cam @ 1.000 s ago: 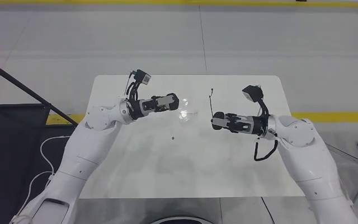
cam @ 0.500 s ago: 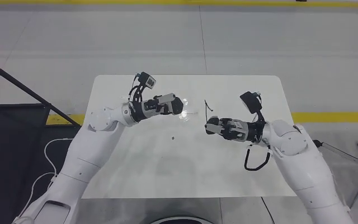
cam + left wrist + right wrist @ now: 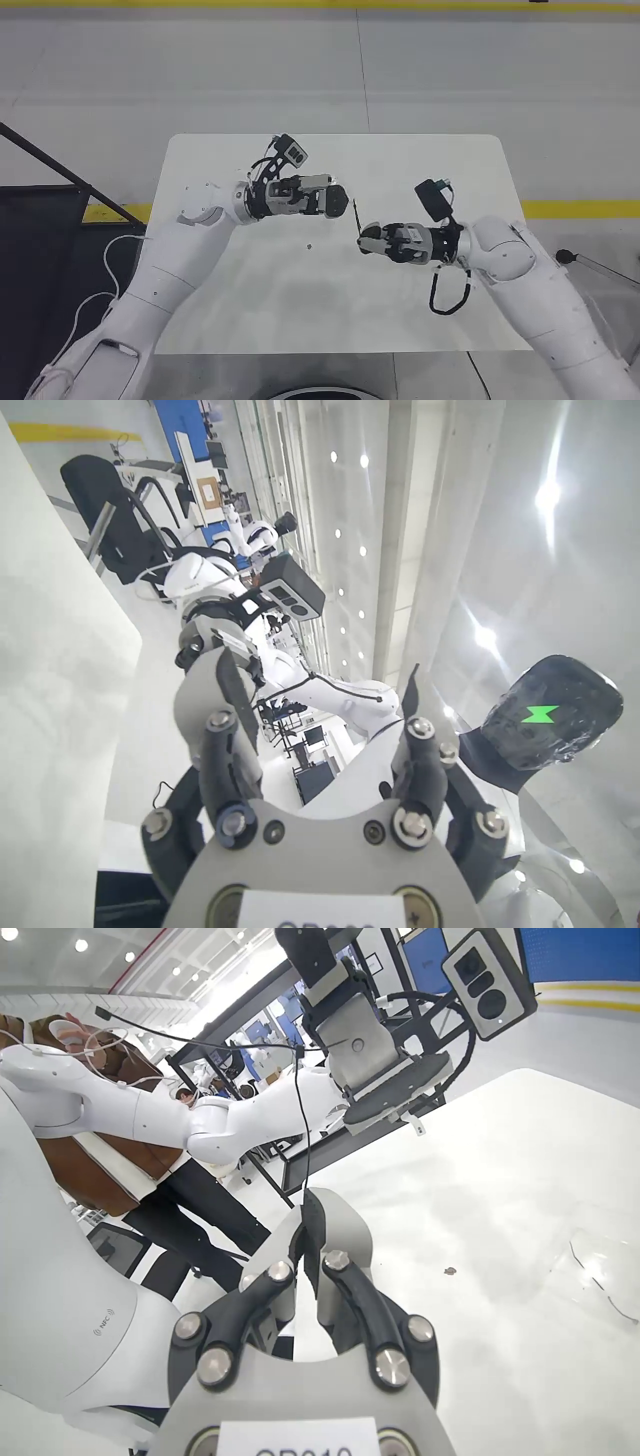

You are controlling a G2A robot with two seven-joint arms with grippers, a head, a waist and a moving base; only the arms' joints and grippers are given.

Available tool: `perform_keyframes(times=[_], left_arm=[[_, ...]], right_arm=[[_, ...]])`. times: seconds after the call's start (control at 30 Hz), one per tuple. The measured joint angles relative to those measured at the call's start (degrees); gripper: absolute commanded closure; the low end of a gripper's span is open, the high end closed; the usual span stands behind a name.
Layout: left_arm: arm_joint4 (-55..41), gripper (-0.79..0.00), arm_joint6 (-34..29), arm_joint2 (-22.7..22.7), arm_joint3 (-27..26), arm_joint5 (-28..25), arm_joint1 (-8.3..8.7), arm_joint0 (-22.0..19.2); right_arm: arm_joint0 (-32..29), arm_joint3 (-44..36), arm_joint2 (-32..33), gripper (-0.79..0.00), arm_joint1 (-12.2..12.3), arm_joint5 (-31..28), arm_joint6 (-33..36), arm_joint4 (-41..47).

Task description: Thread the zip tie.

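Note:
A thin black zip tie (image 3: pixel 357 217) stands up from my right gripper (image 3: pixel 366 240), which is shut on its lower end over the middle of the white table (image 3: pixel 250 300). In the right wrist view the zip tie (image 3: pixel 300 1118) rises from the closed fingertips of the right gripper (image 3: pixel 304 1208), then bends sideways to its small head. My left gripper (image 3: pixel 338 198) hovers just beside the tie's upper part. Its fingers are open with nothing between them in the left wrist view (image 3: pixel 325 695). The right wrist view shows that left gripper (image 3: pixel 395 1098) close behind the tie.
A crumpled piece of clear plastic (image 3: pixel 597 1258) with thin dark strands lies on the table near the left gripper. A small dark speck (image 3: pixel 308 244) sits on the tabletop. The right arm's loose black cable (image 3: pixel 450 290) hangs below its forearm.
Both arms have come together toward the table's middle. The right gripper carried the zip tie left and nearer, and the left gripper moved right until it is beside the tie.

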Motion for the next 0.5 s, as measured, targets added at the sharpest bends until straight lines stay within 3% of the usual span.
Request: perform_keyframes(times=[0.5], left_arm=[[0.95, -0.256, -1.4, 2.4, 3.15, 0.92, -1.82, -2.17]], right_arm=[[3.43, 1.49, -4.73, 0.0, 2.49, -0.3, -0.3, 1.97]])
